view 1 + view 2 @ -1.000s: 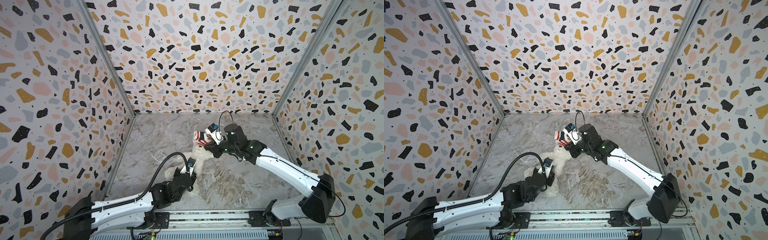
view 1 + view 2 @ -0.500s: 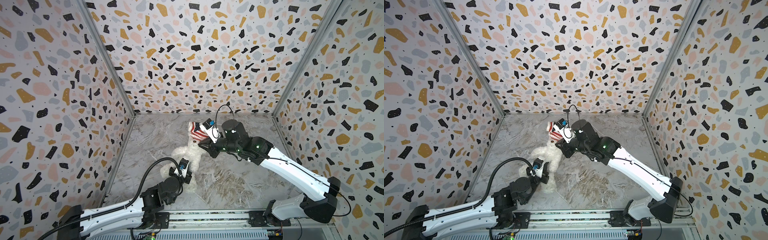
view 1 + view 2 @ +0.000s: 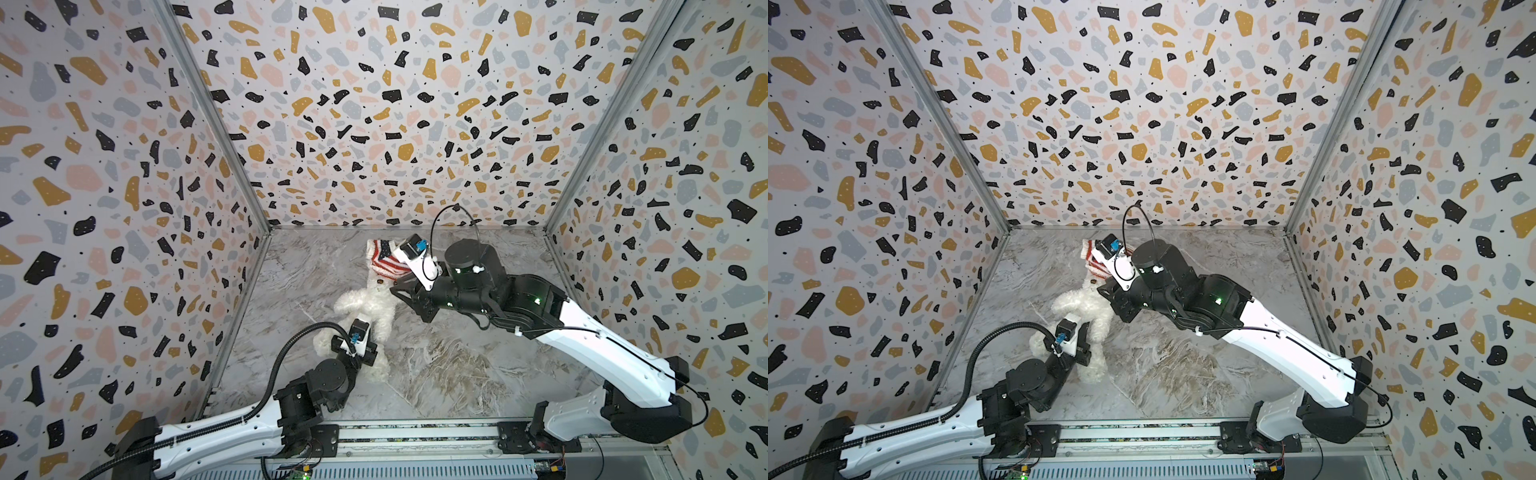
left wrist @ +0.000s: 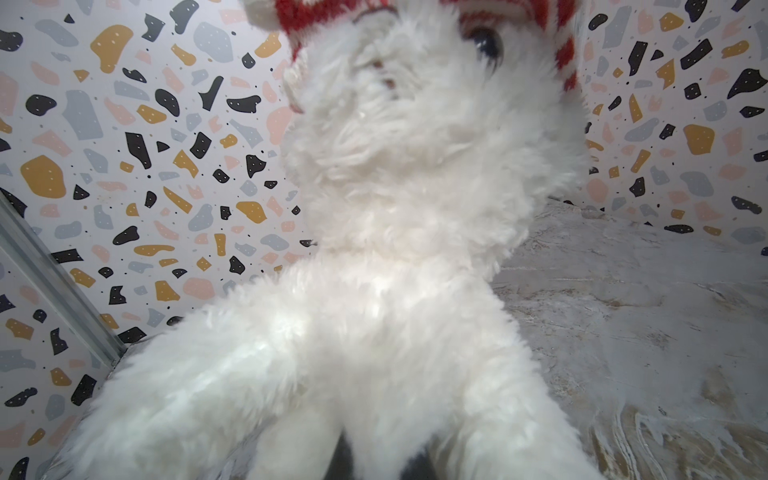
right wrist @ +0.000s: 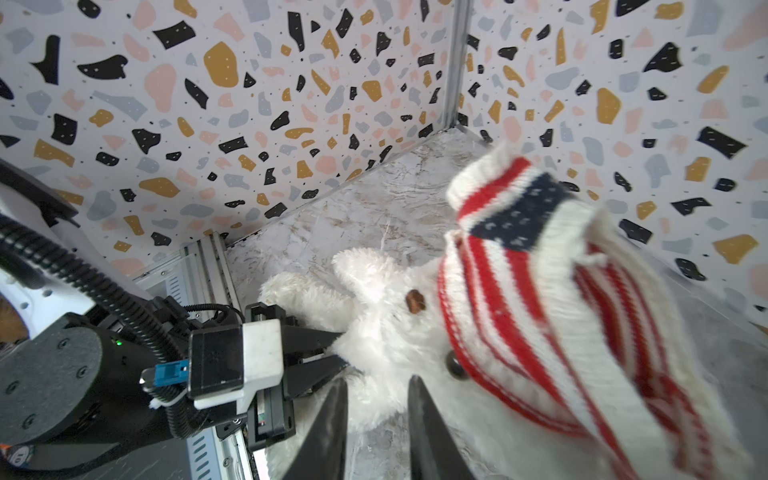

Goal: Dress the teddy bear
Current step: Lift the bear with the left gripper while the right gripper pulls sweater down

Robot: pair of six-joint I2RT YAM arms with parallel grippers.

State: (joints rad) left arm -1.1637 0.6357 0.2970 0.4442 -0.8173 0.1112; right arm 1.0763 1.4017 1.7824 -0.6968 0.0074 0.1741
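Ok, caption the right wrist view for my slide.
Striped sweater over the head of the teddy bear; left gripper pinching its fur, right gripper open.

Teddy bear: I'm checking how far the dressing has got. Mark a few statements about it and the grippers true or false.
1. The sweater is over the bear's head. True.
2. The bear's arms are in the sleeves. False: the sweater sits only on the head.
3. The left gripper is shut on the bear. True.
4. The right gripper grips the sweater. False: its jaws stand apart, holding nothing.
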